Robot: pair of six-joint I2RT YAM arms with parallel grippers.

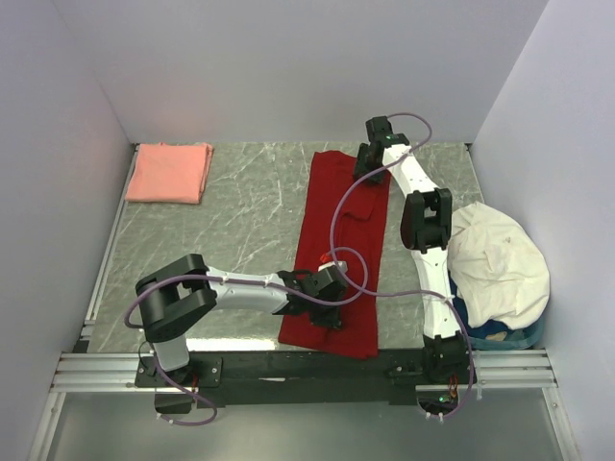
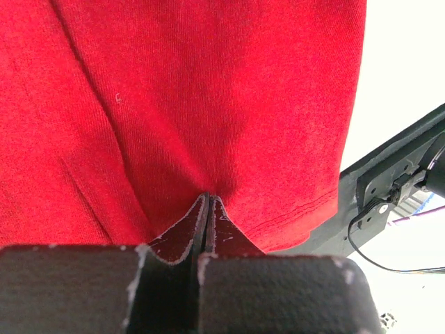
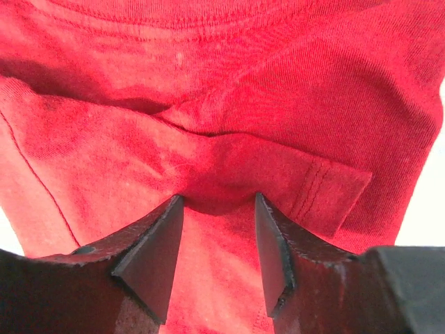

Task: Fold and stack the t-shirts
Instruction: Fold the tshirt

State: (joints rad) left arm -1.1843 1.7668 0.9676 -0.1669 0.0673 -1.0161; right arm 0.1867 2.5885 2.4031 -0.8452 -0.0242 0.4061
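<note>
The deep red t-shirt (image 1: 338, 226) lies folded into a long narrow strip down the middle of the table. My left gripper (image 1: 325, 291) sits on its near end. In the left wrist view its jaws (image 2: 208, 203) are pressed together, with red cloth (image 2: 208, 90) puckered at their tips close to the hem. My right gripper (image 1: 369, 163) is at the shirt's far end. In the right wrist view it (image 3: 219, 203) is open, with both tips pressed into the red cloth (image 3: 222, 90) beside a folded sleeve. The salmon-pink t-shirt (image 1: 170, 173) lies folded at the far left.
A heap of white cloth (image 1: 495, 259) fills a blue basket (image 1: 514, 336) at the right edge, beside the right arm. White walls close in the table on three sides. A metal rail (image 1: 288, 370) runs along the near edge.
</note>
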